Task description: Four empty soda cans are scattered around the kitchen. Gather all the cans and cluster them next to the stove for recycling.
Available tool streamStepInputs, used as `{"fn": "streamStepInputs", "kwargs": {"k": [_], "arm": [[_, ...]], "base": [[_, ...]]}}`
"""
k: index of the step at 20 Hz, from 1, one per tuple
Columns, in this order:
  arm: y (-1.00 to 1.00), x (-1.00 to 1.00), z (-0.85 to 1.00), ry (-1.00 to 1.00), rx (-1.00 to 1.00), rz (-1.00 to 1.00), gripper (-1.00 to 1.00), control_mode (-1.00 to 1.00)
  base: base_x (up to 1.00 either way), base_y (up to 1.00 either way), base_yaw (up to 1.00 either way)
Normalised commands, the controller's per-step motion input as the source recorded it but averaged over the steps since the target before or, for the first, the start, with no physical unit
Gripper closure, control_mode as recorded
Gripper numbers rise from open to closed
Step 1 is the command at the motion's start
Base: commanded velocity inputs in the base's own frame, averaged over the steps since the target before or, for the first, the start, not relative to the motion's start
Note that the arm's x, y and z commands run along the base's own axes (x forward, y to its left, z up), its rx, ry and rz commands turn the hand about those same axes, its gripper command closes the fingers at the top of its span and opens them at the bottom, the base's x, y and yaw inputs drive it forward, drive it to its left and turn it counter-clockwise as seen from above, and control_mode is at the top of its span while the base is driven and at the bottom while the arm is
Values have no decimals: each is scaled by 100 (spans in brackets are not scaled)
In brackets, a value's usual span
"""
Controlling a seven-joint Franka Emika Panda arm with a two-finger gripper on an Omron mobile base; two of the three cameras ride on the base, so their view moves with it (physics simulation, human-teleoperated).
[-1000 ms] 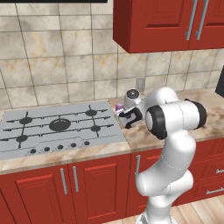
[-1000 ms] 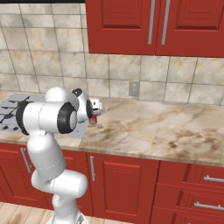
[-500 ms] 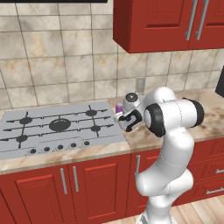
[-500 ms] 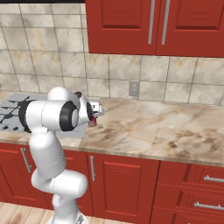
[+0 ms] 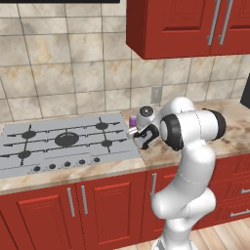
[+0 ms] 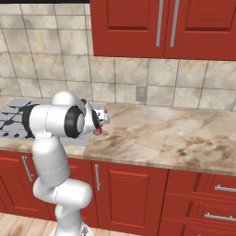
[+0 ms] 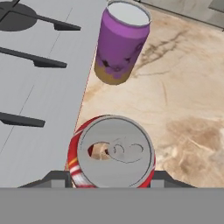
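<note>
My gripper [image 7: 111, 177] is shut on a red soda can [image 7: 111, 153] with a silvery top, and dark fingertips [image 7: 54, 178] show on both its sides. The can hangs low at the right edge of the stove [image 7: 39, 87]. I cannot tell whether it touches the counter. A purple soda can [image 7: 120, 43] stands upright on the counter just beyond it, right beside the stove. In the left base view the gripper [image 5: 141, 136] is in front of the purple can [image 5: 132, 120], beside the stove [image 5: 63, 141]. In the right base view a bit of the red can [image 6: 98, 131] shows under the hand.
Beige marbled counter [image 6: 175, 138] stretches to the right of the stove. A wall outlet [image 5: 156, 93] sits on the tiled backsplash behind the cans. Red upper cabinets [image 5: 185, 24] hang overhead. The stove's knobs [image 5: 66, 164] line its front edge.
The hand has come down a little with the red can, toward the counter at the stove's right edge. The purple can has stayed put.
</note>
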Motion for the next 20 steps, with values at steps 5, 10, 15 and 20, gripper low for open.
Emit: {"fn": "streamStepInputs", "kwargs": {"k": [5, 10, 15, 20], "arm": [[11, 0, -16, 0, 0, 0, 100, -100], [10, 0, -6, 0, 0, 0, -100, -100], [0, -3, 6, -1, 2, 0, -100, -100], [0, -11, 30, -4, 4, 0, -100, -100]], "base": [[0, 0, 0], [0, 0, 0], [0, 0, 0], [0, 0, 0]]}}
